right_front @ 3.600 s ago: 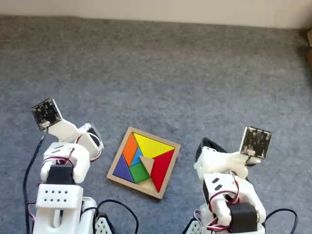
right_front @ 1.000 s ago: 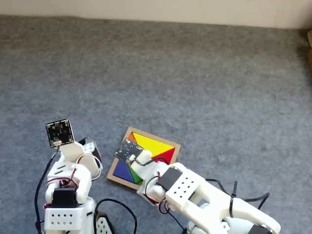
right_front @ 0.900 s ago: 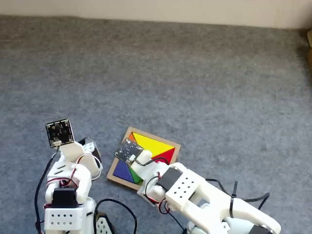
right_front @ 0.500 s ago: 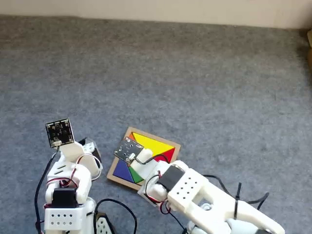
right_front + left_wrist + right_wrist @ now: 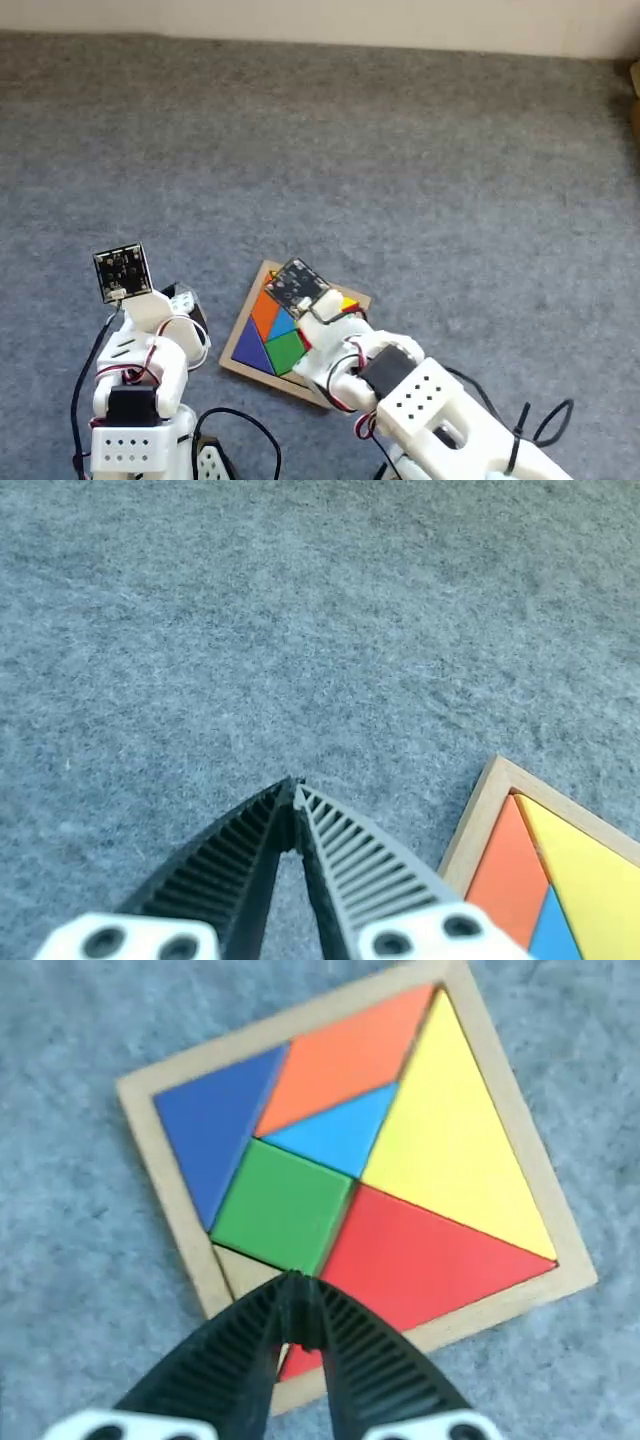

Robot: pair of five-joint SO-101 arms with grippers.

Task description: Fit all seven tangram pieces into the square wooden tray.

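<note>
Endgame at the puzzle: my right pincer point(image 5: 296, 1285) hangs closed over the square wooden tray point(image 5: 175, 1200). Nothing is visible between its fingers, and its tip sits where the green wooden square point(image 5: 280, 1205) meets the large red wooden triangle point(image 5: 420, 1255). Six coloured pieces lie flush inside the frame: those two, the large yellow wooden triangle point(image 5: 450, 1150), the orange wooden parallelogram point(image 5: 345, 1055), the light blue wooden triangle point(image 5: 335, 1130) and the dark blue wooden triangle point(image 5: 205, 1125). Beside the green square, against the rim, shows a pale wood-coloured patch point(image 5: 238, 1268). My fingers half hide it, so I cannot tell whether it is the seventh piece seated or bare tray floor. A pinched tip, I judge, suits pressing or nudging a thin piece flat rather than lifting it.

Seen from overhead, the tray lies near six o'clock on the grey felt tabletop point(image 5: 400, 150), and my right arm crosses it from five o'clock. My left pincer point(image 5: 296, 788), also closed and empty, rests over the felt at the tray's nine o'clock, near the rim but apart from it. It is probably parked there to leave the board free.
</note>
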